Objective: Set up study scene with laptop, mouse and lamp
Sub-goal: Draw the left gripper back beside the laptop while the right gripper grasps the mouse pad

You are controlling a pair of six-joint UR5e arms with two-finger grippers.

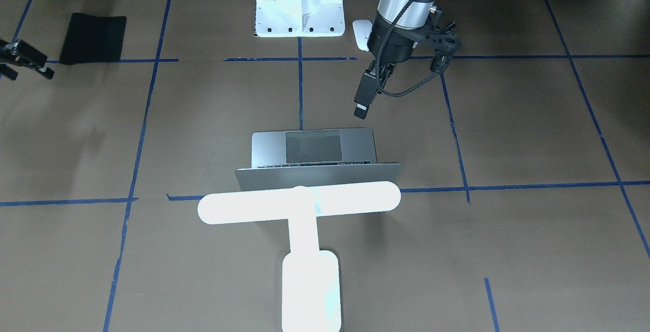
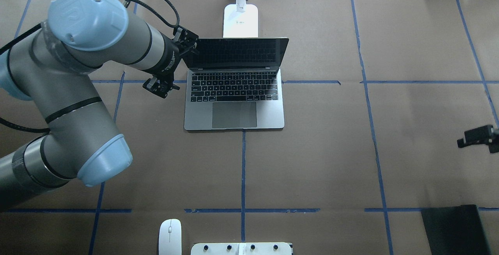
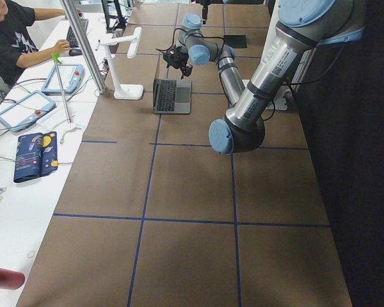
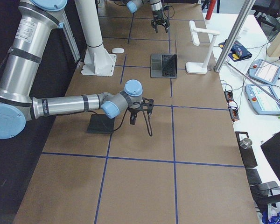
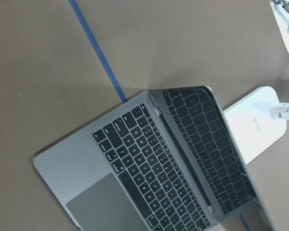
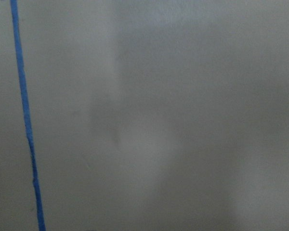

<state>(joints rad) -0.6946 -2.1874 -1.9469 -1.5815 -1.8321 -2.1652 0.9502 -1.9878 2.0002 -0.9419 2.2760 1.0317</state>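
Note:
The laptop (image 2: 234, 108) stands open in the middle of the table, with its dark screen facing the robot. Right behind its lid, the lamp (image 1: 299, 205) glows white, and its base (image 2: 240, 21) sits beyond the screen. The mouse (image 2: 170, 236) lies by the robot's pedestal, on the left arm's side. My left gripper (image 1: 361, 106) hangs above the table beside the laptop's left edge and holds nothing. It is open. My right gripper (image 2: 473, 136) hovers low over bare table far to the right, its fingers open.
A black flat mat (image 2: 454, 229) lies at the near right corner, close to the right arm. The white bolted pedestal (image 1: 298, 4) stands at the robot's edge. Blue tape lines grid the brown table. A person sits at a side desk (image 3: 25, 109) past the lamp.

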